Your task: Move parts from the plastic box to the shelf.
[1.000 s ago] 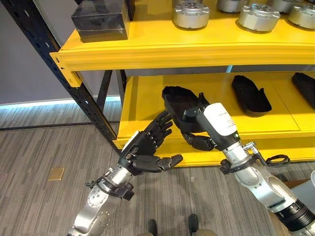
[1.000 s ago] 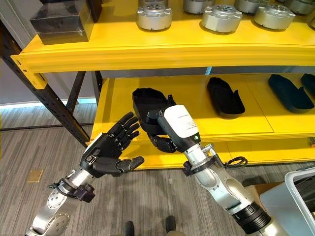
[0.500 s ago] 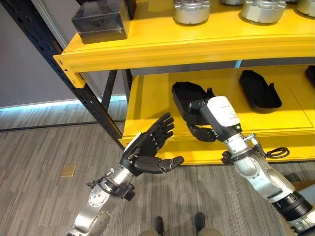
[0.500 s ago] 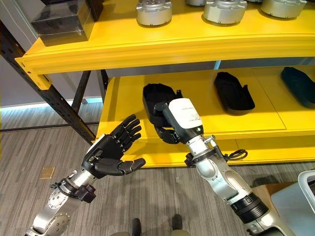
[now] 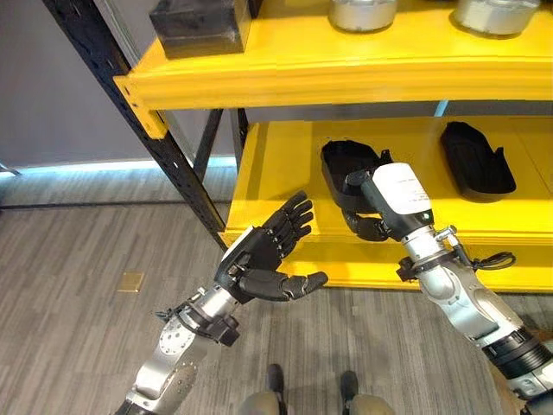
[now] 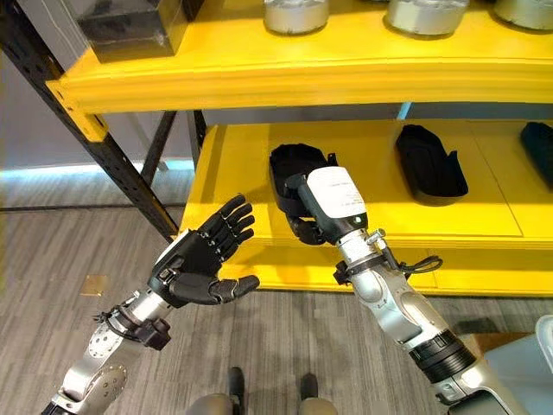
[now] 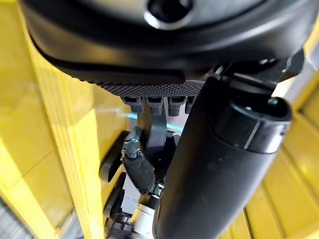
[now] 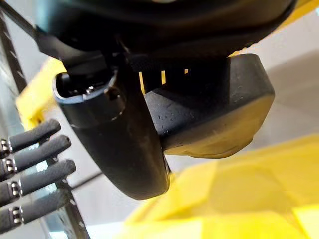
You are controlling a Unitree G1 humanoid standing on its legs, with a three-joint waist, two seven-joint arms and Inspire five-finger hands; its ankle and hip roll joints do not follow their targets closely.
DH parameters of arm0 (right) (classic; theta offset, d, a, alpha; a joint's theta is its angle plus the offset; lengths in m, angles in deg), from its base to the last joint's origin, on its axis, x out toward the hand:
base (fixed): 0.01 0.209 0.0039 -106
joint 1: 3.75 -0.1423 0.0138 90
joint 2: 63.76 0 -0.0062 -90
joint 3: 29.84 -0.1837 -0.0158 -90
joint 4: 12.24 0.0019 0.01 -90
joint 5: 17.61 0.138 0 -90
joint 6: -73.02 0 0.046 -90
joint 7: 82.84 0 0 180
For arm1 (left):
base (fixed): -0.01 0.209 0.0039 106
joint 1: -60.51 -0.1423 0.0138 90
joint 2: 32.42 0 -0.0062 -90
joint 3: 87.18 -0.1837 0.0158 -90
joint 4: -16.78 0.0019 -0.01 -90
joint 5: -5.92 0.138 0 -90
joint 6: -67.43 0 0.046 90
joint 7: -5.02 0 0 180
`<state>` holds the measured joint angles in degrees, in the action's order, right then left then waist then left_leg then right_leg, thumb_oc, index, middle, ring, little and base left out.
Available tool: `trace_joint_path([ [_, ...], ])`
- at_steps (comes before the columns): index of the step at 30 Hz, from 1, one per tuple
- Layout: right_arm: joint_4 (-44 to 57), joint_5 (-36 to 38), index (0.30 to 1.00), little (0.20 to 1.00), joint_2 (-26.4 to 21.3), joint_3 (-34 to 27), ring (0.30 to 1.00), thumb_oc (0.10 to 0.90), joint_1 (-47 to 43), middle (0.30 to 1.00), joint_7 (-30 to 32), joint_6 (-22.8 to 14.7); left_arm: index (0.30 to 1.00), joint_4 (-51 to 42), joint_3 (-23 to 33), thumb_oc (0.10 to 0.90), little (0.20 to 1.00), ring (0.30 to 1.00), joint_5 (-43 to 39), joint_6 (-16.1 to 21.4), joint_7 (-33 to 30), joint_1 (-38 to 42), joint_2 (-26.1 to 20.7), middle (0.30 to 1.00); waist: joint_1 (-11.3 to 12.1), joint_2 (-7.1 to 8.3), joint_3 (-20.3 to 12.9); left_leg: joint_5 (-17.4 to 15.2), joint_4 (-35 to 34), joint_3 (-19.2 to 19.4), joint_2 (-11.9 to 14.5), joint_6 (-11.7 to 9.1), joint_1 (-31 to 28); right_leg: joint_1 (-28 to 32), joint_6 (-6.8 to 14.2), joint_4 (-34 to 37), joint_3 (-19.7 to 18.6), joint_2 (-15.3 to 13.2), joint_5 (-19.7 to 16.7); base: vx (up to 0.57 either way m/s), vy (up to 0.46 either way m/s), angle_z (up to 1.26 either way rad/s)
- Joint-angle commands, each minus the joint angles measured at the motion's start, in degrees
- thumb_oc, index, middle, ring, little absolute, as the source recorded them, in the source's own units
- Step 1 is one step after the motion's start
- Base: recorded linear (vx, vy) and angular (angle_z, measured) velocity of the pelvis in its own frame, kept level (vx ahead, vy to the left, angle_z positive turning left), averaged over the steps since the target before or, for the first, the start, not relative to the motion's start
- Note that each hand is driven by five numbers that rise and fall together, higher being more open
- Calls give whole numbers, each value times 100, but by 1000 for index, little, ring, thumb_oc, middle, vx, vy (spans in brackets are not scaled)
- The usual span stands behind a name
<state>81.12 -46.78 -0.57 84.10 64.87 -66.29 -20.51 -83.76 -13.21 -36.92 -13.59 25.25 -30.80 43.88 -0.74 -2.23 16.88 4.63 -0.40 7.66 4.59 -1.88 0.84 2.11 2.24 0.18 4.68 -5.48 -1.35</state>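
My right hand (image 5: 378, 207) is shut on a black moulded part (image 5: 340, 166), holding it just over the lower yellow shelf (image 5: 270, 169) near its left end. In the right wrist view the thumb (image 8: 124, 134) presses against the part (image 8: 214, 112). My left hand (image 5: 257, 257) hovers open, fingers straight, in front of the shelf's left front corner and holds nothing. The part's underside is hidden, so I cannot tell if it touches the shelf.
Two more black parts (image 6: 429, 162) (image 6: 540, 141) lie further right on the lower shelf. The upper shelf (image 5: 346, 73) carries a black box (image 5: 200, 22) and silver round parts (image 6: 295, 13). A black upright post (image 5: 138, 104) stands left. A grey bin corner (image 6: 543, 341) shows at lower right.
The camera view has shifted. My right hand has carried the black part down and further in over the lower shelf. The left hand keeps its open pose.
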Motion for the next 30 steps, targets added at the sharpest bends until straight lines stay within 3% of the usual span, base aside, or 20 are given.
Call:
trace_joint_path([
  [1,291,-14,300,300,62,-241,300,400,-1058,300,407,-317,1000,-630,231,900,1000,1000,-351,556,144,33,91,1000,140,116,-592,151,-211,-369,529,-332,353,557,-16,-111,111,1,635,190,170,-7],
  [10,399,-146,300,300,278,-375,300,400,-589,300,665,47,1000,-668,139,900,1000,1000,-383,333,59,118,68,1000,87,147,-732,-398,-291,-168,62,-55,-267,397,160,-211,222,-88,533,189,94,-2],
  [16,238,-50,300,300,354,-521,300,400,-589,300,786,-23,1000,-748,299,900,1000,1000,-820,276,33,-91,96,1000,221,200,-792,-555,-296,-133,-90,96,-350,405,184,-352,367,-112,640,105,87,-5],
  [19,243,-119,300,300,406,-650,300,400,-669,300,788,-6,1000,-676,325,900,1000,1000,-871,265,104,-33,100,1000,276,243,-723,-679,36,-43,-124,224,-187,268,130,-1073,553,-100,886,25,153,-3],
  [20,175,-175,300,300,459,-690,300,400,-719,300,833,0,1000,-657,371,900,1000,1000,-881,210,231,21,117,1000,304,225,-634,-737,164,-85,-132,342,-145,-113,216,-2033,614,-180,779,-44,170,-7],
  [21,118,-212,300,300,491,-715,300,400,-747,300,844,-1,1000,-678,381,900,1000,1000,-853,173,273,47,121,1000,320,207,-577,-780,211,-123,-142,391,-152,-302,249,-2525,639,-238,690,-23,121,-25],
  [22,-148,-270,300,300,584,-753,300,400,-850,300,879,-13,1000,-777,366,900,1000,1000,-835,-34,345,63,147,1000,374,235,-453,-864,298,-203,-218,454,-208,-744,304,-3244,528,-474,396,22,-49,-38],
  [24,-518,-280,300,300,580,-776,300,400,-1000,300,948,-286,1000,-810,342,900,1000,1000,-1285,42,401,62,57,1000,444,289,-394,-925,272,-197,-142,354,-279,-776,398,-1990,522,-1017,-91,23,-284,-18],
  [25,-541,-288,300,300,584,-767,300,400,-1024,300,946,-315,1000,-817,351,900,1000,1000,-1312,59,409,63,46,1000,446,279,-387,-935,268,-198,-117,346,-288,-744,411,-1840,534,-1027,-146,-3,-474,-3],
  [26,-534,-356,300,300,636,-703,300,400,-1280,300,818,-193,1000,-890,346,900,1000,1000,-1280,84,409,135,18,1000,379,293,-331,-1005,174,-277,-18,268,-352,-941,642,-740,219,-1193,-708,17,-420,-12],
  [28,-515,-274,300,300,674,-609,300,400,-1468,300,723,-36,1000,-953,232,900,1000,1000,-1021,62,306,132,17,1000,298,270,-294,-1053,-2,-308,145,227,-588,-1121,826,-315,-83,-1146,-987,79,-452,-5],
  [30,-454,-135,300,300,590,-572,300,400,-1458,300,702,18,1000,-968,156,900,1000,1000,-1023,100,239,158,-16,1000,253,301,-376,-1072,-118,-325,150,184,-658,-922,919,-117,-133,-1022,-836,73,-237,17],
])
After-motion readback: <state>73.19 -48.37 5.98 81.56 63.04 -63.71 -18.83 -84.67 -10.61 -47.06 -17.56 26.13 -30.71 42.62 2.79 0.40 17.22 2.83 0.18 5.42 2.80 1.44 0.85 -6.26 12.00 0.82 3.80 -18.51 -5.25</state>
